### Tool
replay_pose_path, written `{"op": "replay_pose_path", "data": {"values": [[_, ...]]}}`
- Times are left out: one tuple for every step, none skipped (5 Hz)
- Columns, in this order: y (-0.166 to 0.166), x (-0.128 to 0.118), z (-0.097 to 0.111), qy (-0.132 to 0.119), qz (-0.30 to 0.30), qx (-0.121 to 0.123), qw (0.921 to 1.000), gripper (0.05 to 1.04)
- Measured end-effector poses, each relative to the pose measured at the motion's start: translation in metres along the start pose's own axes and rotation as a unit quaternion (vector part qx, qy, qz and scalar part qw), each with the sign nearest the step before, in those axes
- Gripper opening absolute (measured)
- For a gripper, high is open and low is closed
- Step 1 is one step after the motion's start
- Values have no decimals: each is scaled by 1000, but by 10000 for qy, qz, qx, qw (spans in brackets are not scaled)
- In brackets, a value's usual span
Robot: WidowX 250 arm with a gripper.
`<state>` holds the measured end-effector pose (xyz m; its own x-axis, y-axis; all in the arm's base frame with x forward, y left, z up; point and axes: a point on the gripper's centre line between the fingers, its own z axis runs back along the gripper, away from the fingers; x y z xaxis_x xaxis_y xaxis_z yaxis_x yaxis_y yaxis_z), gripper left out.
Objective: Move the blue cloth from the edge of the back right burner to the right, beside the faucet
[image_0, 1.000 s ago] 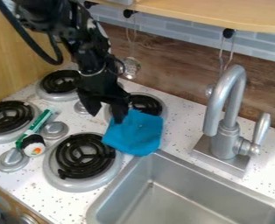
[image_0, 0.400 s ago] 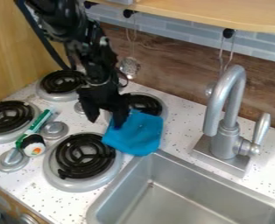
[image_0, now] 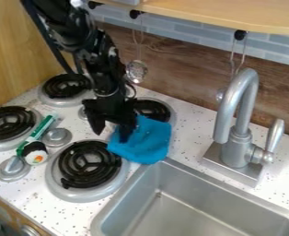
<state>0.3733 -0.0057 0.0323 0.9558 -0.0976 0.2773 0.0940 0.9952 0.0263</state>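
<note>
1. Cloth, soft and bright blue (image_0: 148,140), is the centre of attention, lying loosely rumpled between the rear black coil burner (image_0: 152,109) and the rectangular metal sink (image_0: 202,196).
2. And look at the black two-finger gripper (image_0: 112,136)! It points down at the cloth's edge, fingers parted, clamped on nothing that shows. One finger overlaps the blue fabric in view; the other stands just outside it.
3. Contact is a tight call here: whether that overlapping finger touches the cloth or hovers over it, I cannot tell.
4. For a sound pinch, I'd want a fold of fabric between both fingertips, low but not jammed into the white speckled counter (image_0: 187,129). A thin edge looks likely to slip.
5. Watch that burner! The cloth sits right by its rim, so a gentle, upward pull seems safer than a sideways drag, which could snag the weave.
6. Slow closing is the smart play, I reckon; a hasty squeeze might merely push this limp fabric away.
</note>
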Motion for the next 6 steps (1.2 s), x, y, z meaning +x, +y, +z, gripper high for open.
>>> {"op": "replay_pose_path", "data": {"values": [[-6,4,-7,92,-71,13,9999,1001],[-14,8,-11,143,-187,47,9997,1001],[-29,10,-17,182,-323,25,9993,1001],[-45,10,-17,164,-517,6,9985,1001],[-53,11,-16,136,-609,-15,9981,1001],[-59,11,-16,141,-682,-34,9976,1001]]}}
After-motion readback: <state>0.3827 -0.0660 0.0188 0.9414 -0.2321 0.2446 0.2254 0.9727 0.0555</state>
